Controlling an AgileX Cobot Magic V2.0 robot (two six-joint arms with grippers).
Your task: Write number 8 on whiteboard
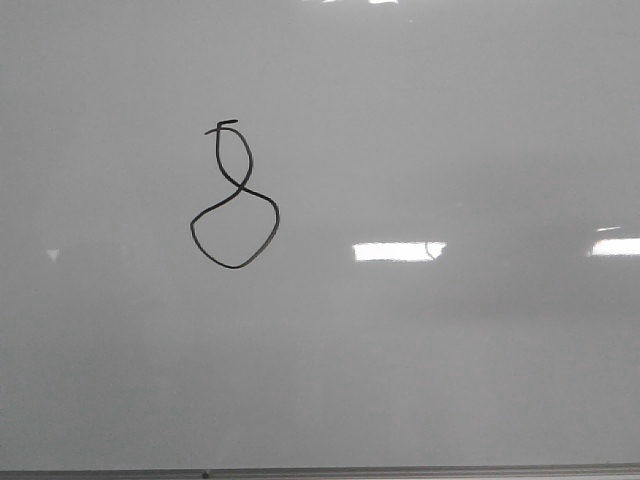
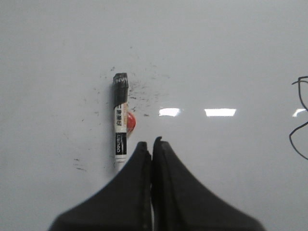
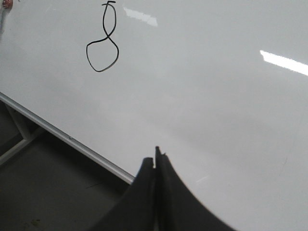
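the number 8 [image 1: 234,197] sits finished, left of centre on the whiteboard [image 1: 450,380]. the marker [image 2: 120,118] lies released, so left end effector [image 2: 152,142] and right end effector [image 3: 156,155] are both pressed together, empty.

Left pincer [image 2: 153,144] closed — marker [image 2: 120,122] lies on whiteboard [image 2: 216,57].

Thin black 8 [image 1: 234,197] drawn on glossy grey-white board [image 1: 420,360], left of centre. Small narrow upper loop with short top tick, larger round lower loop. Bright rectangular reflections right of it; thin dark bottom edge.
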